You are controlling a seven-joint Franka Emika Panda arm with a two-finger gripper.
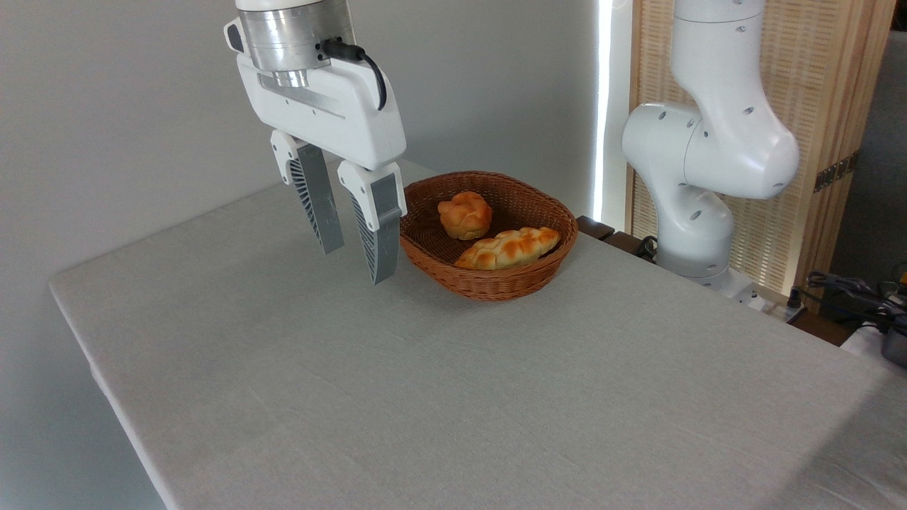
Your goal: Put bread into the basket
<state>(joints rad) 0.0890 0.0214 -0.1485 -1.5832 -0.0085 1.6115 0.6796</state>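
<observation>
The long braided bread (509, 248) lies inside the brown wicker basket (496, 287), along its near side, golden on top and pale at the edges. My gripper (358, 262) hangs above the table just left of the basket, open, with nothing between its grey ribbed fingers (317, 202). The right finger stands close to the basket's left rim in the picture.
A small round bun (465, 214) sits at the back of the basket. The arm's white base (691, 234) stands at the table's far right edge. A slatted wooden screen (815, 127) and cables (850, 290) lie beyond it. Grey cloth covers the table (453, 397).
</observation>
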